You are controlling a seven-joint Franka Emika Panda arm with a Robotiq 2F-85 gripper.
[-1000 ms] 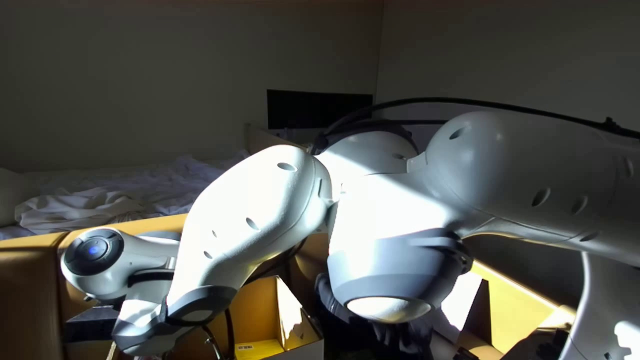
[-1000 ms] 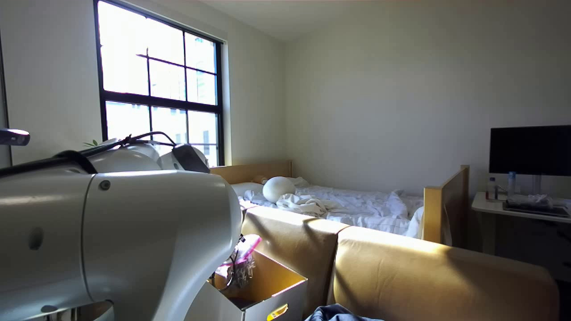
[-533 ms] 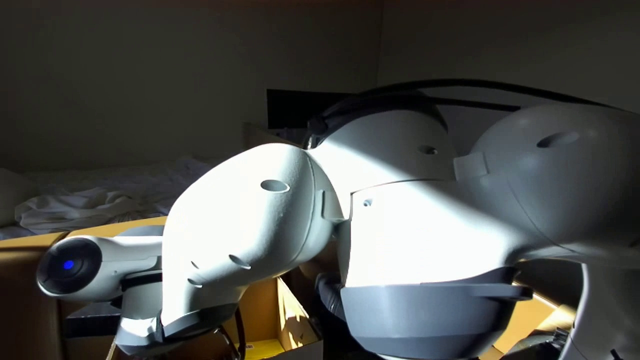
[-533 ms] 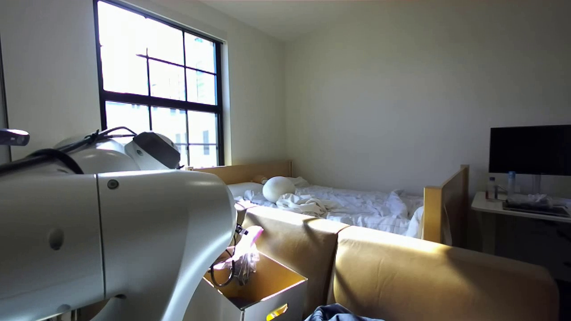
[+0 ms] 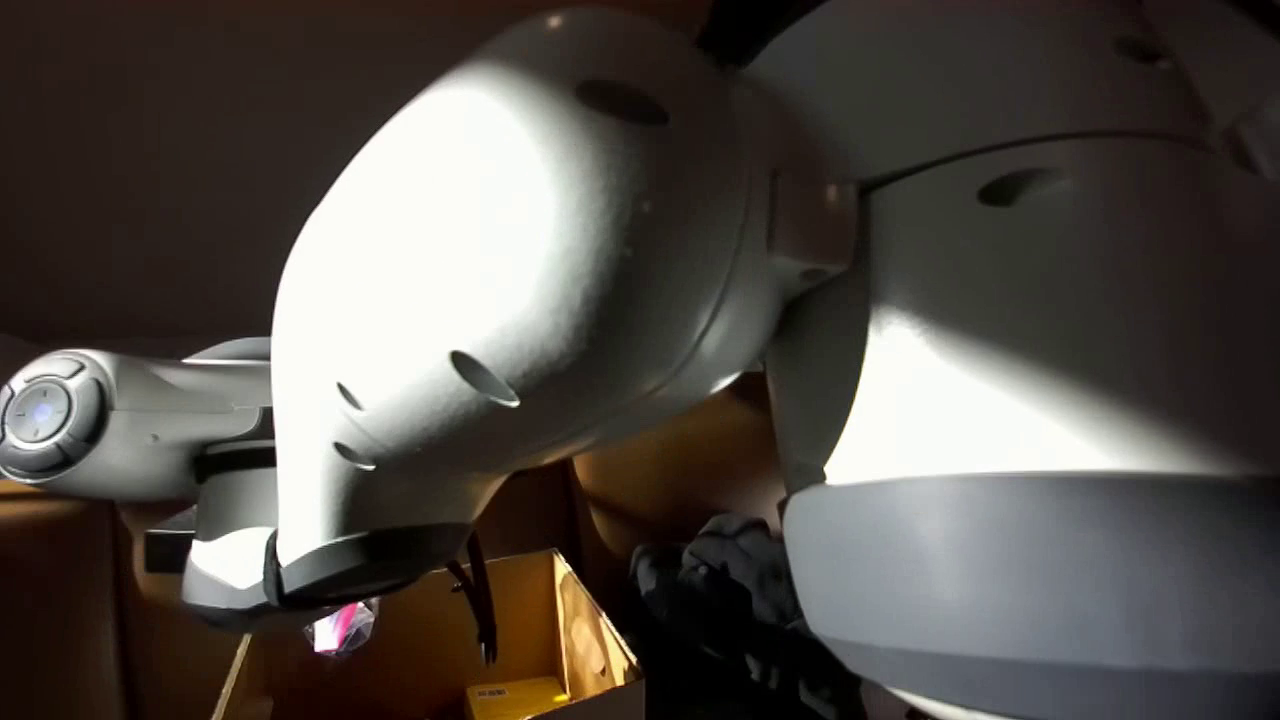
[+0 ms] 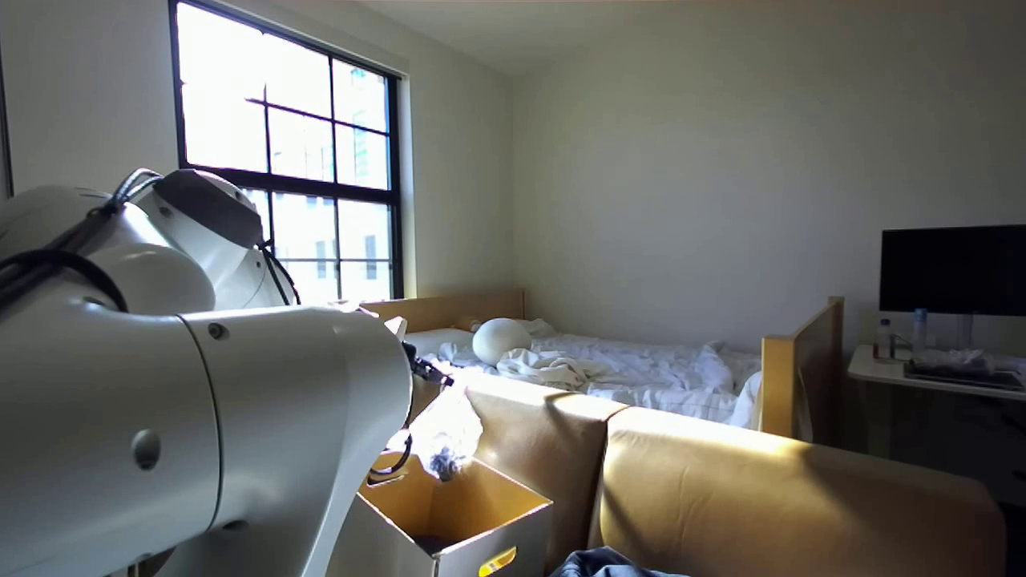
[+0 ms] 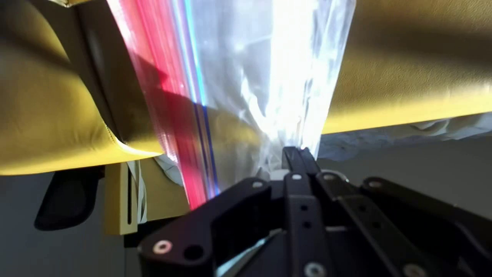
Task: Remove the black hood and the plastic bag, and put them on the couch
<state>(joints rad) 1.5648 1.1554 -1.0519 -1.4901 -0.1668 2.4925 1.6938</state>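
- Our black two-fingered metal gripper (image 7: pixel 299 151) is clenched, grasping the film of a clear plastic bag with a pinkish-red band (image 7: pixel 238 77) between its tips.
- In an exterior view we see the bag hanging above the white cardboard box with a tan inside (image 6: pixel 529 535); whether its lower end is clear of the rim we cannot tell.
- A dark crumpled cloth, which we take for the black hood (image 6: pixel 611 563), lies outside the box, just beside it and in front of the tan leather couch (image 6: pixel 769 473); what it rests on is hidden from us.
- So we judge the hood to be out already, and the step in hand to be lifting out the bag, which is not yet laid down.
- Next, we would raise the bag until its bottom passes the rim, carry it sideways to the couch, lower it and only then let go, minding that the thin black cable (image 5: pixel 482 605) does not catch the cardboard.
- For writing, we find a small pale label with dark code-like marks (image 5: pixel 491 692) on a bright yellow surface (image 5: pixel 530 697) inside the box, too small to read. We can make out no brand on the bag.
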